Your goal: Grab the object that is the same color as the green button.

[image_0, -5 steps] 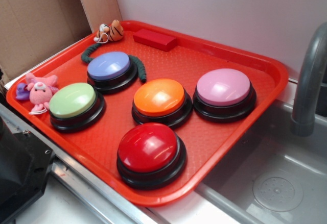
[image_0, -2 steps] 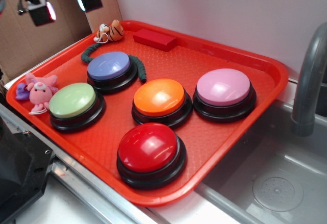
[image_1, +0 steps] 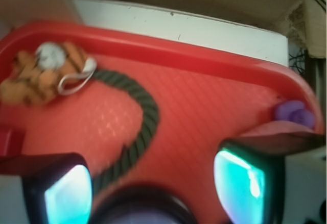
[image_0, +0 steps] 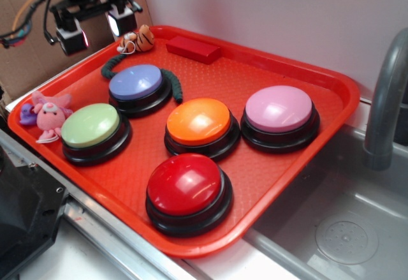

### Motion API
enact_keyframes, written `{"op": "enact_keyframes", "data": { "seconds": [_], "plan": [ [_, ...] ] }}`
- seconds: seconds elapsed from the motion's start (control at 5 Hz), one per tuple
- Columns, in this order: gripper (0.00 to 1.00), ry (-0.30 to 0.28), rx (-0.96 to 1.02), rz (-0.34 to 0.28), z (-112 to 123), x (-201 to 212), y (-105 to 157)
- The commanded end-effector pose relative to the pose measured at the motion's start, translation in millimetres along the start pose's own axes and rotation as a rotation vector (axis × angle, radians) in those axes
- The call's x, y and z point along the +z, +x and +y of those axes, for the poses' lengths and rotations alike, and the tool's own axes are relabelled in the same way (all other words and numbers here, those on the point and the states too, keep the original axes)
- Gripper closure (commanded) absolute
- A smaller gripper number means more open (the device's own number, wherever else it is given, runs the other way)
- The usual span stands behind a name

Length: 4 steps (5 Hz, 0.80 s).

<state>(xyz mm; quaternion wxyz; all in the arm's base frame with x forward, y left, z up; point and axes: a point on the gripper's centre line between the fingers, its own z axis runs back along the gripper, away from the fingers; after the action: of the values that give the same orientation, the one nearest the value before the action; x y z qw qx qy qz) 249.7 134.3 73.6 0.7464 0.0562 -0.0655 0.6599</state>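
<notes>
The pincer [image_0: 97, 30] hung with its jaws apart and empty above the tray's [image_0: 287, 159] eleven o'clock corner, nothing grasped yet. The green snake toy [image_1: 148, 119] lay curled around the lilac button [image_0: 136, 81], at about twelve o'clock from the green button [image_0: 90, 125]. Descent and closing remained.

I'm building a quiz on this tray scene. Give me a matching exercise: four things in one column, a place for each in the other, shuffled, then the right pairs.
Things:
1. green snake toy
2. tiger plush
3. pink plush
4. hand

Places:
A. at the tray's far corner
B. above the tray's far left part, fingers apart
C. curling behind the blue-lilac button
D. on the tray rim beside the green button

Pairs: 1-C, 2-A, 3-D, 4-B
</notes>
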Motion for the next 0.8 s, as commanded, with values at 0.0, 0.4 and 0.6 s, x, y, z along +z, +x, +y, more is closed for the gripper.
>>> {"op": "enact_keyframes", "data": {
  "seconds": [0.0,0.4,0.6],
  "plan": [
    [0.00,-0.117,0.120,-0.018,12,-19,23],
    [0.00,-0.081,0.113,0.050,8,-48,24],
    [0.00,-0.061,0.102,0.052,6,-56,21]
  ]
}}
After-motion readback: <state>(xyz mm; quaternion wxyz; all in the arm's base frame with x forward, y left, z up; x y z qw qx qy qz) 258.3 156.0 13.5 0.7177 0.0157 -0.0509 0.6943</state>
